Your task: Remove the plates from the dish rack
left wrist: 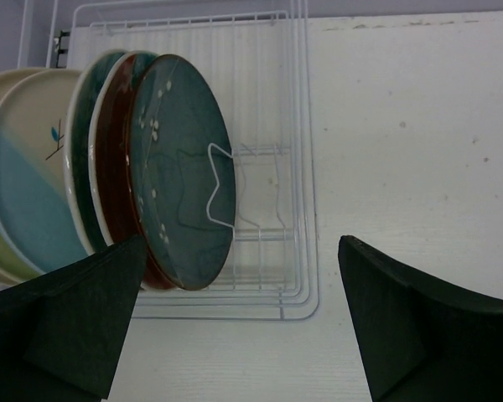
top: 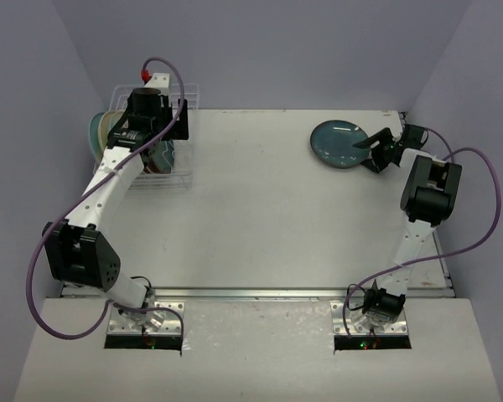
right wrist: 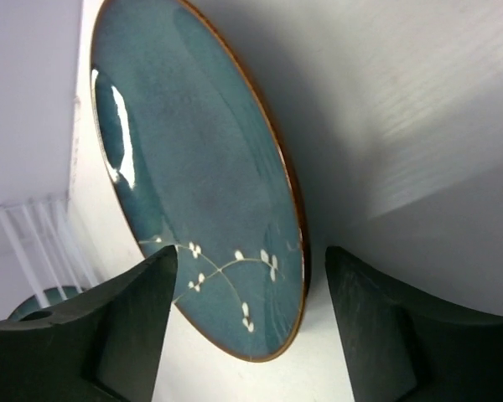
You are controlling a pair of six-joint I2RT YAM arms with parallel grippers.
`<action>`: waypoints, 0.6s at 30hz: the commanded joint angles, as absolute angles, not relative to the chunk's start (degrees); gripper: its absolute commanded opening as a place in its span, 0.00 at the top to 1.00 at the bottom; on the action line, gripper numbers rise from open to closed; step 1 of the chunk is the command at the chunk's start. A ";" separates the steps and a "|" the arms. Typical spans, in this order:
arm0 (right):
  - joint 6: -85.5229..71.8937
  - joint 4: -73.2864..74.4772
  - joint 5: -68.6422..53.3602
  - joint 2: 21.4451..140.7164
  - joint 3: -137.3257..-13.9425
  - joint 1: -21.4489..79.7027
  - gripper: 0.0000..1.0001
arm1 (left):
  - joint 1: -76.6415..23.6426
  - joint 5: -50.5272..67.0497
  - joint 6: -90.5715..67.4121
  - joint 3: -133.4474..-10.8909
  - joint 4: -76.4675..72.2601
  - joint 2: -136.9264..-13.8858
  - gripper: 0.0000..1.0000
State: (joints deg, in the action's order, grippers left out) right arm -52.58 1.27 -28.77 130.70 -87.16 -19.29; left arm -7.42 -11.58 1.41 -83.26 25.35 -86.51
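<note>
The white wire dish rack [top: 187, 172] stands at the table's far left. In the left wrist view its wires [left wrist: 306, 209] hold several upright plates: a teal one with white blossoms [left wrist: 184, 167] in front, a red-brown one [left wrist: 113, 167] behind it, then a dark green one and a cream one with a pale blue segment [left wrist: 25, 184]. My left gripper [top: 151, 138] hovers open over the rack [left wrist: 243, 327], nothing between its fingers. A dark teal plate [top: 339, 144] lies flat at the far right. My right gripper [top: 373, 146] is open, its fingers either side of that plate's near rim [right wrist: 251, 318] without touching the plate [right wrist: 193, 167].
Blue-grey walls close in the table [top: 260, 209] at the back and both sides. A metal rail [top: 260, 293] runs along the near edge between the arm bases. Purple cables [top: 486, 226] loop beside each arm. The rack's right slots [left wrist: 268, 193] hold nothing.
</note>
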 commanded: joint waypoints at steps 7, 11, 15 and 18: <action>-38.10 13.69 -16.53 111.35 -84.28 -17.56 0.15 | -6.42 -27.34 5.43 -94.51 28.75 -95.82 0.30; -30.41 15.33 -10.49 103.73 -79.39 -14.01 0.15 | -6.05 -30.09 5.22 -98.07 30.24 -100.19 0.41; -25.20 14.10 -9.15 95.91 -74.19 -12.07 0.15 | -5.21 -31.55 5.01 -101.16 31.03 -104.27 0.46; -23.12 11.95 -9.46 91.35 -69.28 -10.54 0.15 | -4.87 -31.66 5.46 -103.11 31.44 -106.85 0.47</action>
State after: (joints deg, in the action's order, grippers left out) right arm -29.46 13.56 -12.24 95.67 -73.81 -11.65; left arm -6.00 -29.20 4.78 -99.32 30.83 -104.93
